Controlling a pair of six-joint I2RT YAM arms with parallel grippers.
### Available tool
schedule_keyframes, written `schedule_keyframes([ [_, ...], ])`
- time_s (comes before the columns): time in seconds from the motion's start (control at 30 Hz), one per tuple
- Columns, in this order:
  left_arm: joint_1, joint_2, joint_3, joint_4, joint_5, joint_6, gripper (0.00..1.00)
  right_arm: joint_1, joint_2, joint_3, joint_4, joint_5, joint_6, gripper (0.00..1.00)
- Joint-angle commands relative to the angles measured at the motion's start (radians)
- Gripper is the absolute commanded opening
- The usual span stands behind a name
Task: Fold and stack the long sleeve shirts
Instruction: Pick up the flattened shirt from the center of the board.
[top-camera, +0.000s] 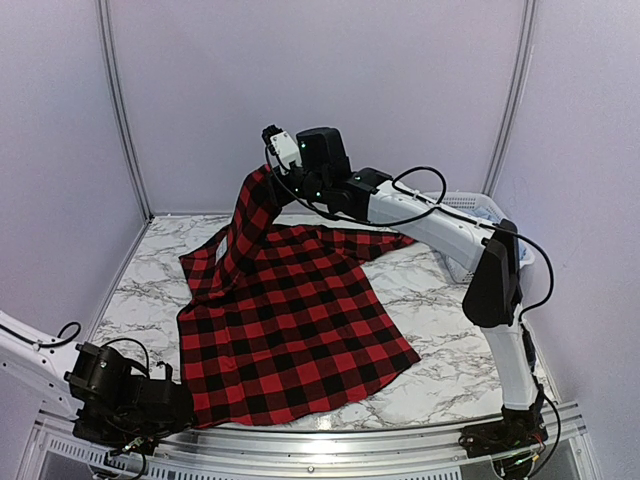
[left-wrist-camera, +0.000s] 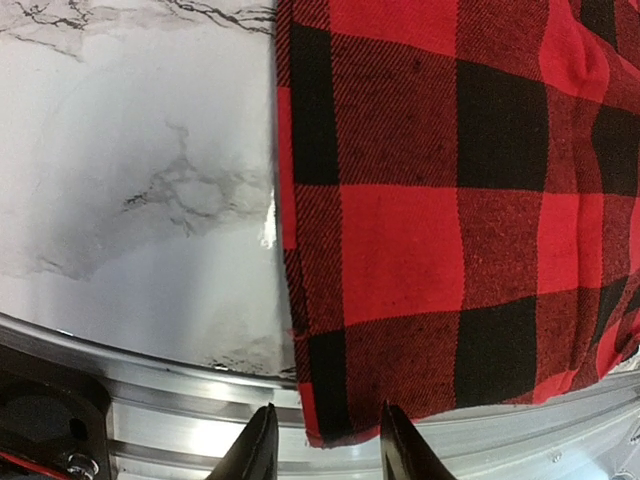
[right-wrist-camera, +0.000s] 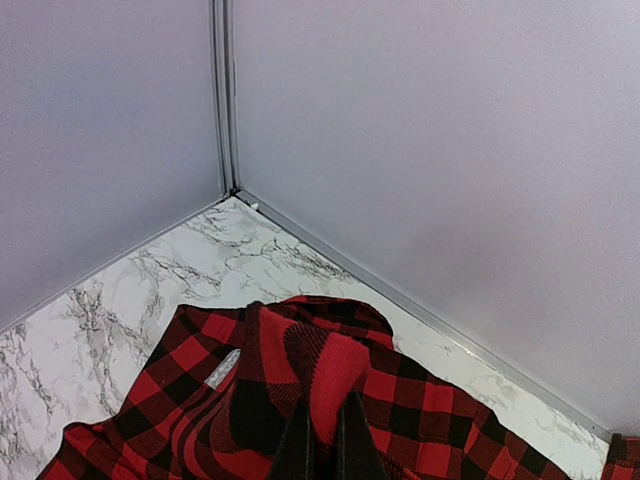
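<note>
The red-and-black check shirt (top-camera: 290, 320) lies spread on the marble table, its near hem at the front edge. My right gripper (top-camera: 268, 178) is shut on a fold of the shirt (right-wrist-camera: 350, 370) and holds it lifted above the far side, the cloth hanging down from it. My left gripper (top-camera: 185, 405) is low at the front left edge. In the left wrist view its fingers (left-wrist-camera: 258, 450) are open on either side of the shirt's hem corner (left-wrist-camera: 345, 425), which overhangs the metal rail. The pale blue shirt shows only as a sliver in the basket.
A white lattice basket (top-camera: 480, 215) stands at the far right, behind the right arm. Grey walls close the table at back and sides. A metal rail (top-camera: 330, 440) runs along the front edge. Bare marble (top-camera: 450, 350) shows right of the shirt.
</note>
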Motion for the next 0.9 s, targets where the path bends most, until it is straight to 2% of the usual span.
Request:
schedule_keyframes([
  [0.0, -0.01, 0.002, -0.033, 0.03, -0.024, -0.033, 0.34, -0.008, -0.02, 0.009, 0.03, -0.014, 0.014, 0.0],
  [0.23, -0.013, 0.004, -0.047, 0.054, -0.029, -0.033, 0.25, -0.008, -0.025, 0.009, 0.031, -0.014, 0.017, 0.0],
  [0.43, -0.013, 0.008, -0.023, 0.065, -0.03, -0.004, 0.01, -0.008, -0.021, 0.03, 0.033, -0.013, 0.005, 0.0],
  [0.87, 0.008, 0.099, 0.261, 0.058, -0.087, 0.299, 0.0, -0.036, -0.055, 0.088, 0.082, 0.103, -0.11, 0.0],
])
